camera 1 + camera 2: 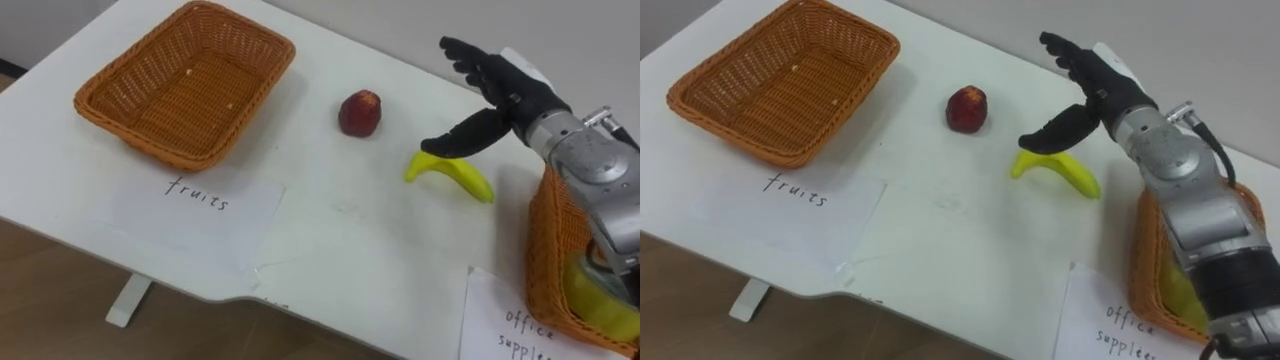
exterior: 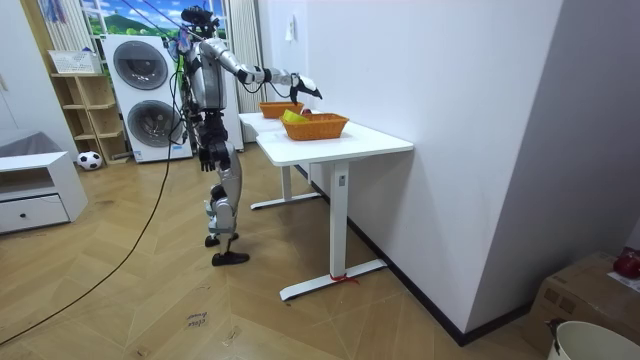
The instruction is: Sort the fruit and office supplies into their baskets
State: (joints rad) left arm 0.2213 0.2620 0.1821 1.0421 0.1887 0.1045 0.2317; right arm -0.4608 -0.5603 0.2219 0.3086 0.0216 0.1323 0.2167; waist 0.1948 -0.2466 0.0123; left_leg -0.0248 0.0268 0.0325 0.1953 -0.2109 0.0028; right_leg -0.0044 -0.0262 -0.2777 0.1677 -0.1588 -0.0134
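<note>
White table [image 1: 330, 240], right robot hand [image 1: 512, 88] with fingers spread over banana [image 1: 455, 178], room view adds washers [image 2: 140, 95] behind robot

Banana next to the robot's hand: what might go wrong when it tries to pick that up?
The open right hand hovers close to the banana; the curved fruit could slip from the fingers or get nudged into the apple. The fruits basket sits far across the table, a long carry.
</note>
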